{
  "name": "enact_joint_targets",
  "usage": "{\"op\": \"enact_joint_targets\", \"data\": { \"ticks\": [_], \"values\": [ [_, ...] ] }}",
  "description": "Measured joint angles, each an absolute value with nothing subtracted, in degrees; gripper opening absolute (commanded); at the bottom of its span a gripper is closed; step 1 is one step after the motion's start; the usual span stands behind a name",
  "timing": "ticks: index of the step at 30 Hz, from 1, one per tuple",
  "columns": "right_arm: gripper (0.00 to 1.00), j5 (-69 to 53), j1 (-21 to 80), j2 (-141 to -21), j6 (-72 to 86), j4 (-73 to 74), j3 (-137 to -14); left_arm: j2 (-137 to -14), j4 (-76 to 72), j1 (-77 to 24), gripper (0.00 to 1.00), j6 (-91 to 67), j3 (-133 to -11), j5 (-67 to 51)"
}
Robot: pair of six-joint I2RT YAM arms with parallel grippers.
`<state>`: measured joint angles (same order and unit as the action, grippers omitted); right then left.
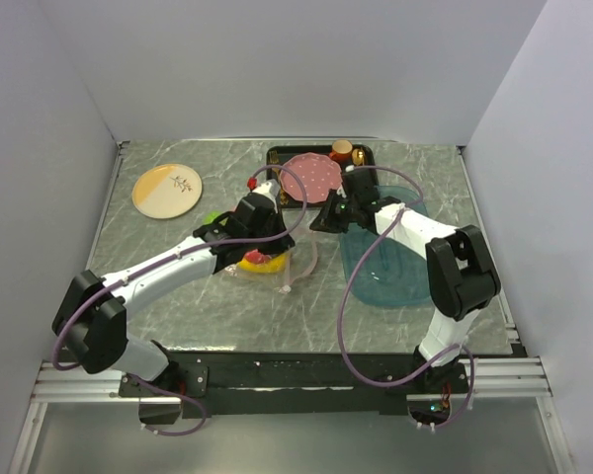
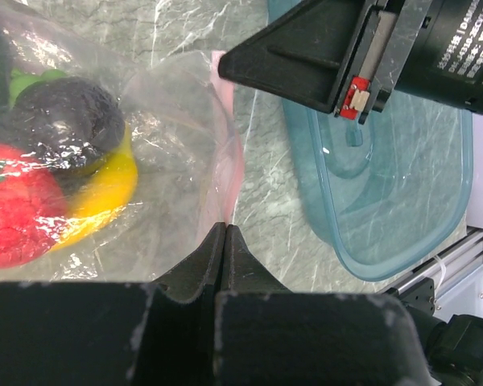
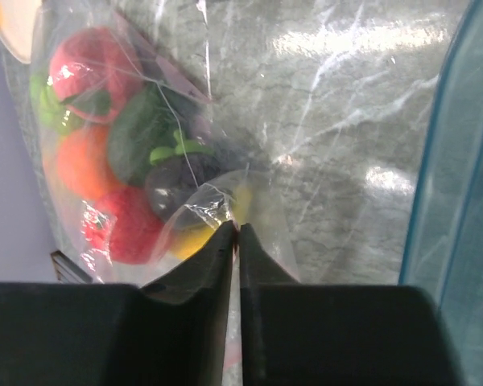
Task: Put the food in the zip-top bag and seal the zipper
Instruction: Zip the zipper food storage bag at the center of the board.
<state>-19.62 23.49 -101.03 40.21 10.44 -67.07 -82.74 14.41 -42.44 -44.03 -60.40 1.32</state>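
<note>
The zip-top bag (image 3: 145,145) lies on the marble table with the food (image 3: 105,161) inside: a pink peach, an orange, a red strawberry (image 2: 16,205), a green lime, a dark fruit (image 2: 60,121) and a yellow banana (image 2: 105,189). From above the bag (image 1: 262,262) sits under my left arm. My left gripper (image 2: 225,227) is shut on the pale pink zipper (image 2: 229,161) at the bag's mouth; from above the gripper (image 1: 282,237) is at the bag's right edge. My right gripper (image 3: 236,227) is shut on the same mouth edge, a little farther along (image 1: 323,219).
A translucent blue oval tray (image 1: 385,262) lies right of the bag, under my right arm. A black tray (image 1: 277,156) with a pink dotted plate (image 1: 311,176) stands at the back. A tan plate (image 1: 167,190) lies at the back left.
</note>
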Motion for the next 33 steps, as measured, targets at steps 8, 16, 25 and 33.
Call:
{"op": "enact_joint_targets", "data": {
  "ticks": [8,16,25,33],
  "values": [
    [0.0,-18.7,23.4,-101.5,40.6,10.3,-68.3,-83.3,14.4,-42.6,0.29,-42.9,-60.5,0.0],
    [0.0,-17.7,21.3,-102.7,40.2,10.6,-69.2,-76.4,14.1,-43.6,0.51,-44.2,-53.9,-1.6],
    [0.0,-18.3,20.7,-105.4,38.4,12.0,-72.3,-59.0,11.0,-44.2,0.49,-51.4,-40.2,-1.4],
    [0.01,-19.2,20.7,-105.4,37.6,12.7,-73.9,-56.3,1.8,-46.3,0.44,-61.5,-25.4,-1.8]
  ]
}}
